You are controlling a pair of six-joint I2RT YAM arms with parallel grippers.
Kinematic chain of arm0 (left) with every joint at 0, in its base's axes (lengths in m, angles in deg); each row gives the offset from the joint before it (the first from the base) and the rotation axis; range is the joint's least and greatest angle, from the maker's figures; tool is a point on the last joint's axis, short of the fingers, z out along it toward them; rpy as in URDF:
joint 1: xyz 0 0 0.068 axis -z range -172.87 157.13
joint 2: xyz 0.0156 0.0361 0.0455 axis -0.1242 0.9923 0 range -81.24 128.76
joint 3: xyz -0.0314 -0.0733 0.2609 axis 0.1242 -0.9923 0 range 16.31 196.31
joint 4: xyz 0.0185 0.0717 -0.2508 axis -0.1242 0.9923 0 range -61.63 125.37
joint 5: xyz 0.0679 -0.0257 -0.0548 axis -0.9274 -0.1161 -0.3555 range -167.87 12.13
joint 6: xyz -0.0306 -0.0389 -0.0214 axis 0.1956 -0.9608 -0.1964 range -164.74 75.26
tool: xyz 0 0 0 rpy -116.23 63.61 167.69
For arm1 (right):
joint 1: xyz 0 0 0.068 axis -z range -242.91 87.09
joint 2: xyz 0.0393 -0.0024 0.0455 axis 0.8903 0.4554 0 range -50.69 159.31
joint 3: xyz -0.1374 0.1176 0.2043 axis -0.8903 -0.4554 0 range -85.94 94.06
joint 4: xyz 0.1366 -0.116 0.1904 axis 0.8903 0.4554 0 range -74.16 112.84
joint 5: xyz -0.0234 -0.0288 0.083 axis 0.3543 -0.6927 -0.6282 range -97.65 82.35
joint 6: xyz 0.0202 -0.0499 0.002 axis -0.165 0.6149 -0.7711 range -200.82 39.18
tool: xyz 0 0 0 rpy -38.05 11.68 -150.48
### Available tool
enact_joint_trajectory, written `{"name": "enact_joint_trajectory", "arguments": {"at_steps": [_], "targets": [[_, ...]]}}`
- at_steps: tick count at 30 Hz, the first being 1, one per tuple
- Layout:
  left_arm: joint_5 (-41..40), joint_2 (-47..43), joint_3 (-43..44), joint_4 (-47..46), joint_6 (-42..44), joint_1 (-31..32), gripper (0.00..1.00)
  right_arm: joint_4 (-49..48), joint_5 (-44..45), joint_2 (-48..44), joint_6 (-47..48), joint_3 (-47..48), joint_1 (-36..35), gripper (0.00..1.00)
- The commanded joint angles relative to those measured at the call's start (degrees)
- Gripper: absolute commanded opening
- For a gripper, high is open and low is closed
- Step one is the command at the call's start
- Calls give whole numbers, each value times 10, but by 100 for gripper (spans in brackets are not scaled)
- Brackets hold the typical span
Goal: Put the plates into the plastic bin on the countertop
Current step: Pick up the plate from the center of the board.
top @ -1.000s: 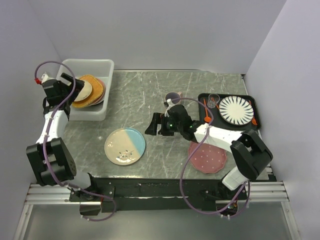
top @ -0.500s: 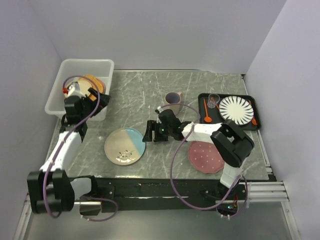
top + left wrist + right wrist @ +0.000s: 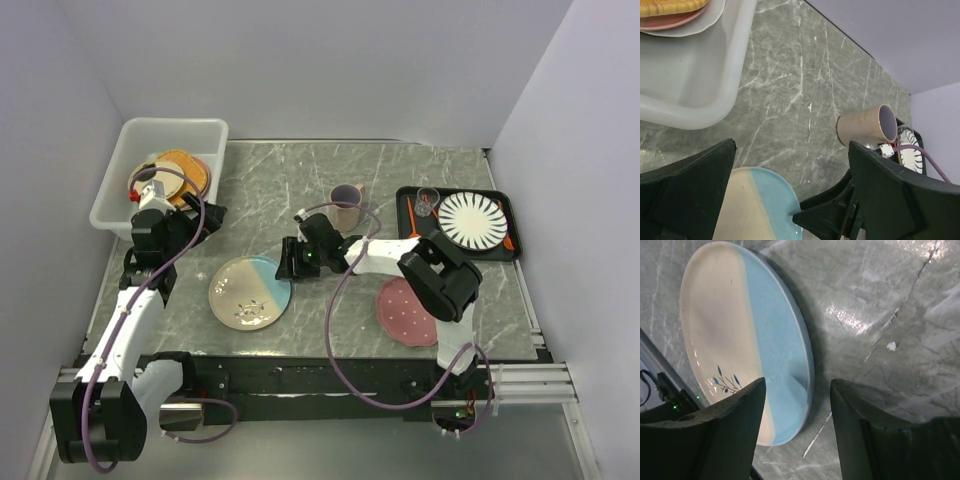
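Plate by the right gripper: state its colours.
Plate: half cream, half light blue, small leaf sprig. Clearest in right wrist view.

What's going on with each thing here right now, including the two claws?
plastic bin: holds a stack of plates
cream-and-blue plate: flat on the countertop, outside the bin
pink dotted plate: flat on the countertop, partly under the right arm
mug: upright
striped plate: flat on the black tray
left gripper: open, empty
right gripper: open, at the cream-and-blue plate's edge
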Motion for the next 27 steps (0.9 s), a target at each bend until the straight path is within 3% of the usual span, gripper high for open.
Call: {"name": "enact_joint_trajectory", "arguments": {"at_steps": [1, 5, 9, 12, 14, 27], "targets": [[-15, -3, -3, 3, 21, 5, 99, 74, 80, 22, 25, 35, -16, 61], [-20, 7, -12, -1, 20, 7, 99, 106, 106, 42, 37, 68, -25, 43], [-39, 12, -18, 5, 25, 29, 99, 136, 125, 70, 39, 91, -29, 15], [-65, 14, -29, 15, 21, 38, 99, 138, 146, 64, 40, 83, -29, 4], [-66, 18, -36, 23, 20, 42, 99, 139, 172, 45, 40, 71, -28, 0], [-85, 29, -82, 24, 3, 71, 99, 146, 217, -34, 56, 10, 35, 0]]}}
